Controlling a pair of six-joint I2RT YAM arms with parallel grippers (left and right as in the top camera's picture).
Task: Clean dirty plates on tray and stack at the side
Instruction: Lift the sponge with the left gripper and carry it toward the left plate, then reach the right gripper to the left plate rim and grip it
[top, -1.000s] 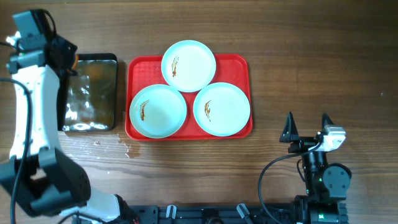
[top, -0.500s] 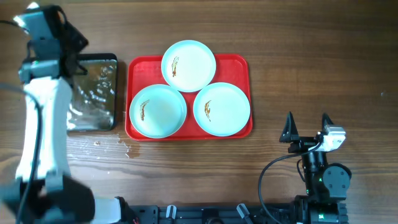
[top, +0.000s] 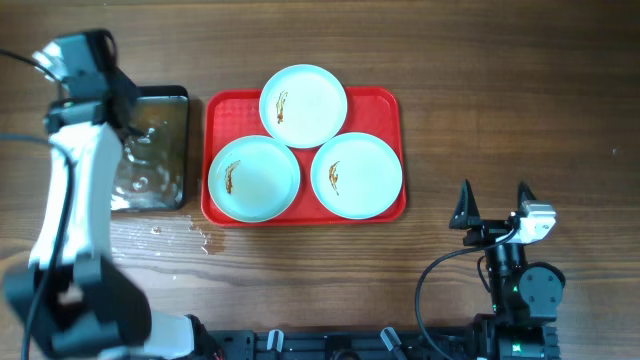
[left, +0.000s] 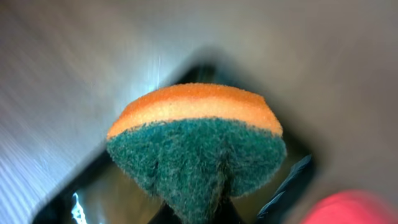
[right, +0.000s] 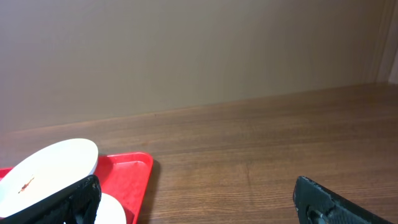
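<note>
Looking across the table (top: 500, 100), you see the red tray (top: 218, 120) unmoved, with the dark pan (top: 160, 150) just beside it. Your left arm has swung over the pan's left edge. Three smeared plates (top: 303, 105) lie on the tray as before. The left gripper (left: 198, 199) clamps a green-and-orange sponge (left: 196, 146); the right gripper (top: 494, 200) rests wide open.
</note>
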